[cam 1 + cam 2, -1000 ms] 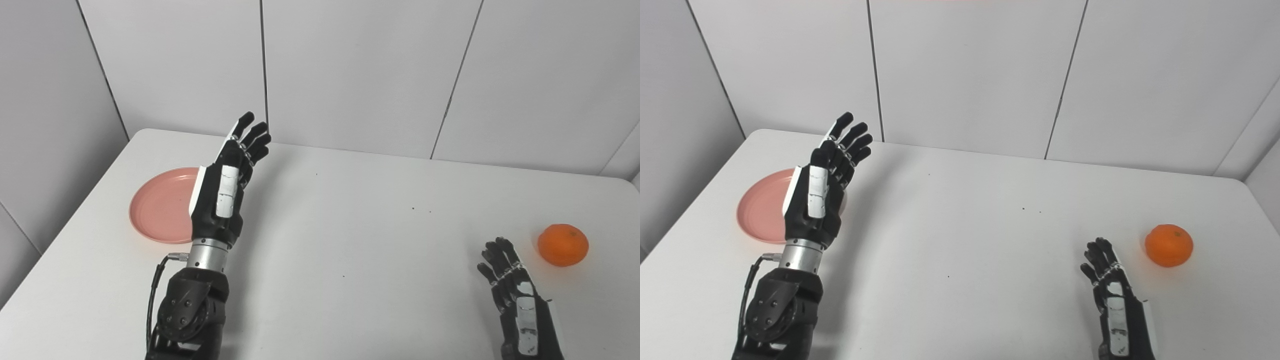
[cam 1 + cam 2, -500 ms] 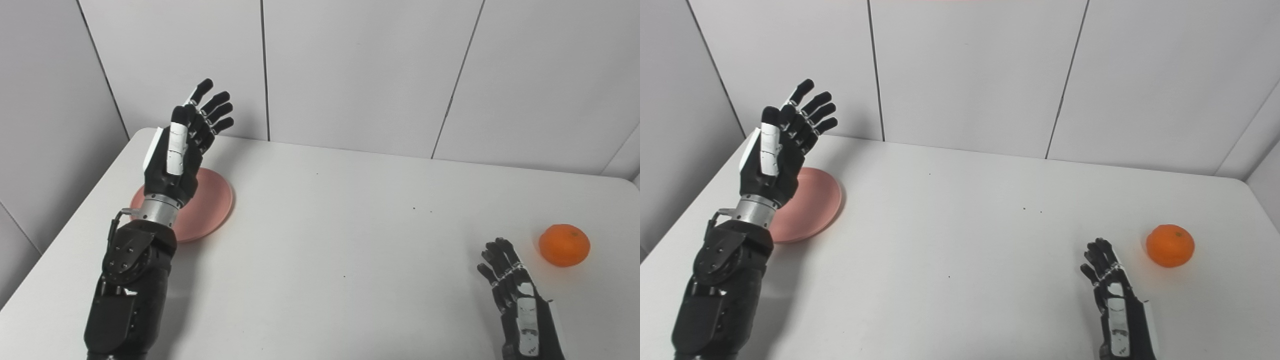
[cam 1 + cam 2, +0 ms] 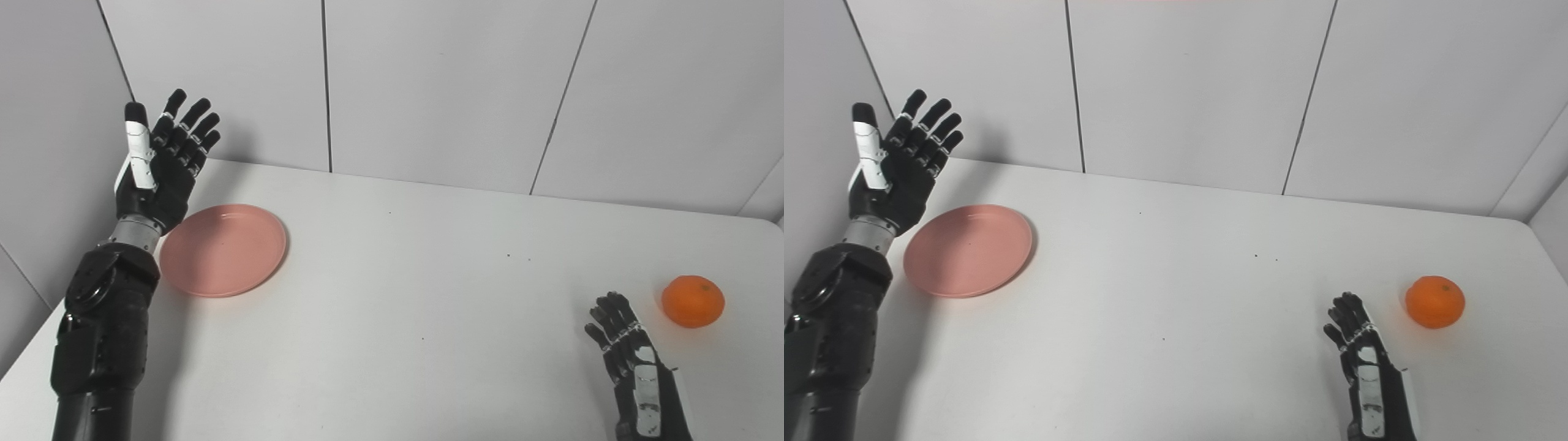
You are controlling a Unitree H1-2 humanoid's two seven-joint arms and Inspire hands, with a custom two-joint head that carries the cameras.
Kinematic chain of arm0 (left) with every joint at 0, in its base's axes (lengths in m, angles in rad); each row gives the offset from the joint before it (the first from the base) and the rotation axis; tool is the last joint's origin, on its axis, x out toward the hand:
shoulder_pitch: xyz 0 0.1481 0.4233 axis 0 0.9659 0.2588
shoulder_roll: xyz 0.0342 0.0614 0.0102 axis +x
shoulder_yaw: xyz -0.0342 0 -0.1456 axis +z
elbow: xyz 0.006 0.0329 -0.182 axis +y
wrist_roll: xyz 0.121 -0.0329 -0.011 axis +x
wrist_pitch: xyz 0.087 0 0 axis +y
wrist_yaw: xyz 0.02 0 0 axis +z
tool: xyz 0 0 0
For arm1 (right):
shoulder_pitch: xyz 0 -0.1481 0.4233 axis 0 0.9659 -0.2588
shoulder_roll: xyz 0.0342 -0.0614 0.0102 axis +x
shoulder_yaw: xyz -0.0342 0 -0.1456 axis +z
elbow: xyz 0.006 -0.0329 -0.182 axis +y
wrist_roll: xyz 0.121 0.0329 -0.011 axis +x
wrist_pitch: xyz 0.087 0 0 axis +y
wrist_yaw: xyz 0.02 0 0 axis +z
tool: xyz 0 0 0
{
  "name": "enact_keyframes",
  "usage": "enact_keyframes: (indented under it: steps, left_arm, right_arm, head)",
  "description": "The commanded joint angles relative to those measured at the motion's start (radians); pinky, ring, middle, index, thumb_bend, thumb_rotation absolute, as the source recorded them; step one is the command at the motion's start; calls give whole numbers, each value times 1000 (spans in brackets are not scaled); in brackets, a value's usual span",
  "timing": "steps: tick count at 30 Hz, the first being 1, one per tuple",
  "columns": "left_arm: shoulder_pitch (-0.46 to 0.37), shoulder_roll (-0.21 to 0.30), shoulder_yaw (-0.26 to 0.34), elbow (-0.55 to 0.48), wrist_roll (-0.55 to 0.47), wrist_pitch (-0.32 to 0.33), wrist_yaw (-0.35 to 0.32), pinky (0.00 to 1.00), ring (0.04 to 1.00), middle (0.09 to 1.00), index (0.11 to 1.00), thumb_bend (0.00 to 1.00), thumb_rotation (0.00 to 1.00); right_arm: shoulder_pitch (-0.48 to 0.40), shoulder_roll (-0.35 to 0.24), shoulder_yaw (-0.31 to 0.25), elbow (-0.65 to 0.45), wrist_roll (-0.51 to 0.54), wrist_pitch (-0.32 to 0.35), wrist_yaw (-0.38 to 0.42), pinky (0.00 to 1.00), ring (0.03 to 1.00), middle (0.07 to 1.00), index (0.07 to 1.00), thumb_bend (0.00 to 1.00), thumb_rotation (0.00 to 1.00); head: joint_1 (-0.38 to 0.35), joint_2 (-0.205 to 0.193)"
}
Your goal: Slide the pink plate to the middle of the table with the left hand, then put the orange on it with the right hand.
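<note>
Step in hand: we judge this the approach to the slide; our left hand [image 3: 160,164] is raised above the bench's [image 3: 392,318] far-left corner, just outside the pink plate [image 3: 223,250] and not touching it.
Left fingers: spread wide and upright, holding nothing.
Pink plate: flat on the bench at the left, well short of the middle.
Orange [image 3: 693,301]: on the bench at the right, apart from everything else.
Right hand [image 3: 631,361]: low near the front edge, just beside the orange without contact; fingers loosely apart and empty.
Next move: we would lower the left hand to the plate's outer rim and push it toward the centre, pressing lightly so the shallow rim does not tip.
</note>
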Motion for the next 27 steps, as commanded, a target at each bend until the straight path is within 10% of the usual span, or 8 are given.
enact_keyframes:
  steps: [1, 18, 27]
  left_arm:
    - [-73, 50, 19, 4, -22, -26, -43, 1000, 957, 964, 1000, 1000, 879]
    - [-90, 101, 42, 267, 84, -159, -63, 985, 927, 919, 1000, 1000, 840]
    - [-123, 128, 37, 498, 119, -285, -114, 763, 856, 875, 996, 1000, 790]
  right_arm:
    - [7, 4, -3, 141, 7, -29, 15, 883, 901, 901, 886, 851, 934]
    - [9, 5, -4, 132, 3, -22, 14, 866, 893, 899, 884, 863, 931]
    - [8, 4, -5, 135, 5, -22, 16, 866, 890, 898, 884, 858, 933]
  head:
    - [2, 1]
    - [2, 8]
    - [3, 6]
